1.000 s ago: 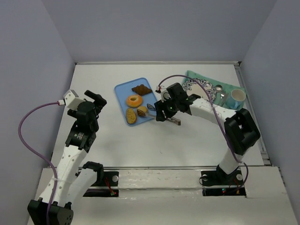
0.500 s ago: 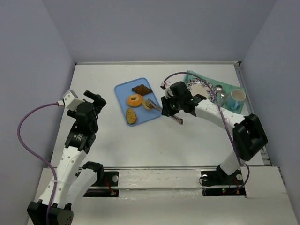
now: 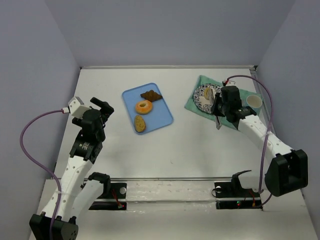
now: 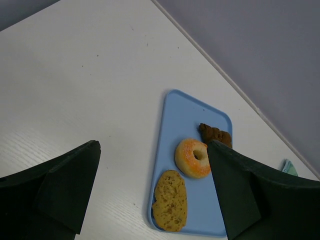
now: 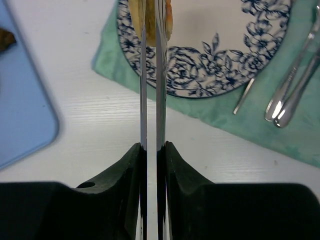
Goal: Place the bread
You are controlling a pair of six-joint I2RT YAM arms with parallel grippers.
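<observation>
My right gripper (image 5: pixel 151 147) is shut on a pair of metal tongs (image 5: pixel 150 90). The tongs' tips pinch a small golden piece of bread (image 5: pixel 167 17) over the left part of the blue-flowered plate (image 5: pixel 220 55). From above, the bread (image 3: pixel 210 93) shows at the plate (image 3: pixel 201 97), with the right gripper (image 3: pixel 220 106) just right of it. My left gripper (image 4: pixel 152 150) stands open and holds nothing, at the left and well short of the blue tray (image 4: pixel 185 115).
The blue tray (image 3: pixel 161 109) holds a sugared doughnut (image 3: pixel 143 107), a brown pastry (image 3: pixel 150 95) and an oval speckled bread (image 3: pixel 140 123). The plate lies on a green cloth (image 5: pixel 300 135) with cutlery (image 5: pixel 295 75). A white cup (image 3: pixel 253 102) stands at the cloth's right end.
The right arm has swung from the tray's right edge over to the plate, carrying the tongs with the bread pinched in them. The left arm has not moved.
</observation>
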